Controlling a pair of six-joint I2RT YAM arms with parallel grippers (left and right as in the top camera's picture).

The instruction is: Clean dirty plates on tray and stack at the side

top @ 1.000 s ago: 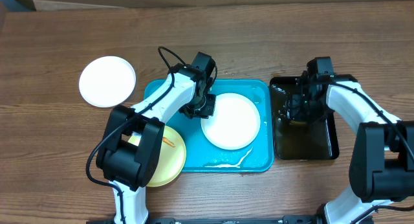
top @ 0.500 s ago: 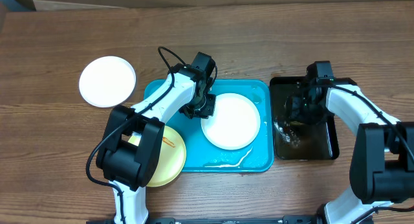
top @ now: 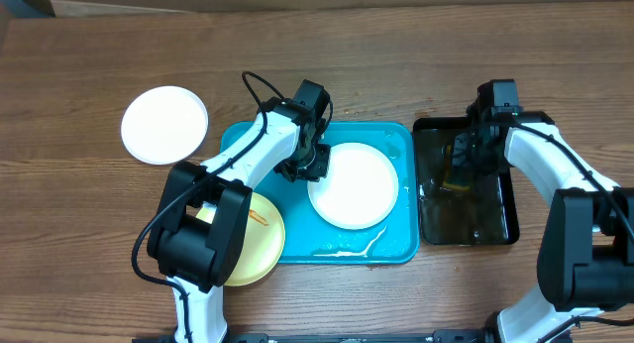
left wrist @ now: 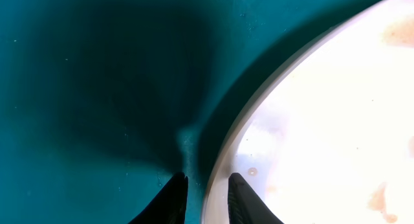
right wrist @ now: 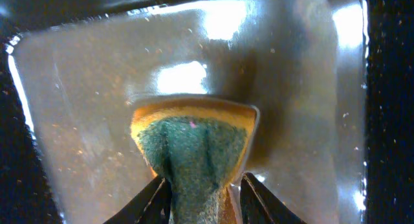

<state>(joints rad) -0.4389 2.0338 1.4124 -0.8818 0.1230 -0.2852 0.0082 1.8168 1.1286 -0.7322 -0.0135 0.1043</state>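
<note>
Sponge-wetting step, by look of it. Right gripper (right wrist: 200, 188) pinches sponge (right wrist: 193, 143) in black tray (top: 505, 229), frame right. Left gripper (left wrist: 204, 188) is part open at rim of white plate (top: 355, 184) in blue tray (top: 401, 135), centre. Next move probably: carry sponge across, scrub smears.

Overhead top-down; wrists close, downward; left shares tray (top: 401, 145).
</note>
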